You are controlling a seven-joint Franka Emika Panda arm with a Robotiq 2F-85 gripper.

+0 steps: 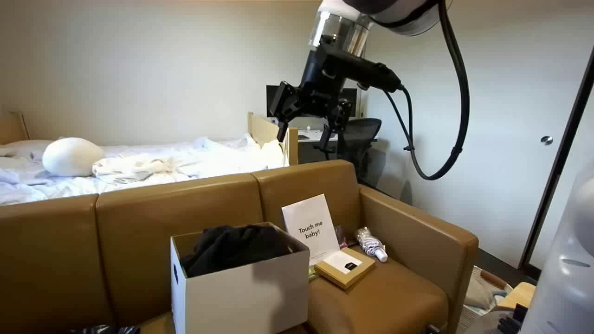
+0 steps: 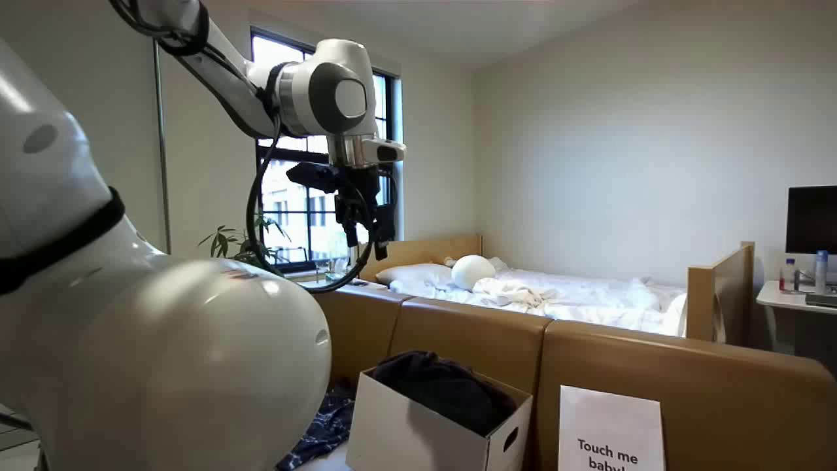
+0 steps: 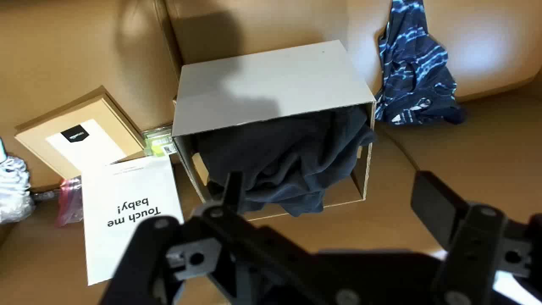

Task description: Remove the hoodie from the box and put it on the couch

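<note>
The black hoodie point(image 1: 236, 248) lies bunched inside the open white box point(image 1: 246, 301), its top at about the rim. In an exterior view the hoodie point(image 2: 444, 389) bulges above the box wall point(image 2: 418, 425). In the wrist view a fold of the hoodie point(image 3: 283, 156) hangs over the rim of the box point(image 3: 271, 89) on the backrest side. The box stands on the brown leather couch point(image 1: 181, 204). My gripper point(image 1: 304, 138) is high above the couch, apart from the hoodie and the box. In the wrist view its fingers point(image 3: 330, 192) are wide apart with nothing between them.
A white sign point(image 1: 311, 227), a small tan flat box point(image 1: 345, 268) and a wrapped umbrella point(image 1: 371, 243) are on the couch beside the box. A blue patterned cloth point(image 3: 417, 67) lies on its other side. A bed point(image 1: 139, 162) stands behind the backrest.
</note>
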